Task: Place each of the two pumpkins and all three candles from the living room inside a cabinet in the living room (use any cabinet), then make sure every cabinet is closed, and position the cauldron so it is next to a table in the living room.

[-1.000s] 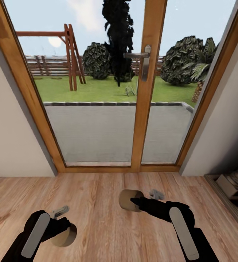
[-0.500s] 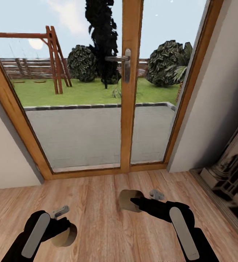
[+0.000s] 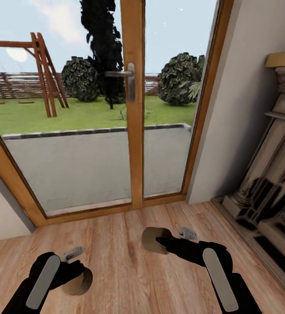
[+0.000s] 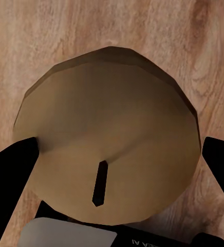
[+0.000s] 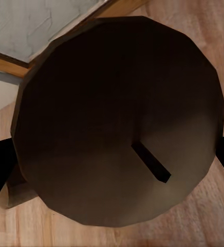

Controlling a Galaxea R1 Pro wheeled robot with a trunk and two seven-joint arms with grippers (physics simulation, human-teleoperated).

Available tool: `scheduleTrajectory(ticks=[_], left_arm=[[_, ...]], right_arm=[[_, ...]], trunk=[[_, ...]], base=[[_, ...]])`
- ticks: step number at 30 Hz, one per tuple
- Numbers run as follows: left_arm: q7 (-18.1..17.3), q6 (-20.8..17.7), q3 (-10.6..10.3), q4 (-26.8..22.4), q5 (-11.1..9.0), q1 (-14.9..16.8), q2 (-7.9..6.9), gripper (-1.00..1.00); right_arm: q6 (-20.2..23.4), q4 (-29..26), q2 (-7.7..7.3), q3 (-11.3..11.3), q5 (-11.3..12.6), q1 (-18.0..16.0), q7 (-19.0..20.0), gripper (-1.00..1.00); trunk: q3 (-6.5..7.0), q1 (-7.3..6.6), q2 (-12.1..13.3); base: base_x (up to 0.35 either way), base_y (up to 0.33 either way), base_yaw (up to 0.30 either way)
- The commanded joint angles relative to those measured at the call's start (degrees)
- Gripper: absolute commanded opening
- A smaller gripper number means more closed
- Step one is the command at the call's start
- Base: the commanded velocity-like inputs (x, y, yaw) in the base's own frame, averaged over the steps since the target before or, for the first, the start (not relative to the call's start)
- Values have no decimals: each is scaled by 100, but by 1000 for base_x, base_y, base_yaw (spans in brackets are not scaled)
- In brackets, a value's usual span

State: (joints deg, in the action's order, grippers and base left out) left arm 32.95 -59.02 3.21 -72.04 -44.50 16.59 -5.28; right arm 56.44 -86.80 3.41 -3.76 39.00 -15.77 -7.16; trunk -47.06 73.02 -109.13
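Each gripper holds a candle over the light wood floor of the living room. In the head view my left gripper (image 3: 77,274) is shut on a stubby beige candle (image 3: 80,282) at the lower left. My right gripper (image 3: 158,240) is shut on another candle (image 3: 152,239) near the middle. In the left wrist view that candle (image 4: 107,144) shows its flat top and dark wick, with black fingers (image 4: 9,175) on both sides. The right wrist view has its candle (image 5: 117,118) in shadow, top and wick facing the camera. The pumpkins, cabinet, cauldron and table are out of view.
Wood-framed glass doors (image 3: 133,131) with a metal handle (image 3: 127,78) stand straight ahead, a garden behind them. A pale wall (image 3: 238,109) runs along the right, and beyond it a fireplace surround (image 3: 269,174) with its hearth edge on the floor. Plank floor (image 3: 116,244) lies between me and the doors.
The whole view has swung to the right: the doors sit further left in the picture and the fireplace has come in at the right. Both grippers still hold their candles the same way.
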Motion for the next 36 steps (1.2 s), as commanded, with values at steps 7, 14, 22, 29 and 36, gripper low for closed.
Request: scheduleTrajectory(ticks=[7, 14, 22, 29, 36], left_arm=[[52, -4, -40, -27, -35, 2, 7, -100], [26, 11, -103, -45, -33, 2, 14, -100], [27, 26, -107, -81, -24, 2, 18, -100], [18, 31, -110, -97, -26, 2, 27, -100], [14, 31, -157, -100, -27, 2, 27, -100]], right_arm=[[16, -4, 1, -2, 64, -5, -58, -100], [16, -4, 2, -2, 64, -6, -58, -100], [16, -4, 1, -2, 64, -6, -58, -100], [16, -4, -2, -2, 70, -6, -58, -100], [24, -4, -10, -2, 111, -5, -49, -100]], trunk=[[39, -1, -2], [76, -1, -2], [80, -1, -2], [80, -1, -2], [80, -1, -2]], base=[[0, 0, -233], [0, 0, -200], [-82, 115, -20], [146, 115, 0], [148, -82, 0]])
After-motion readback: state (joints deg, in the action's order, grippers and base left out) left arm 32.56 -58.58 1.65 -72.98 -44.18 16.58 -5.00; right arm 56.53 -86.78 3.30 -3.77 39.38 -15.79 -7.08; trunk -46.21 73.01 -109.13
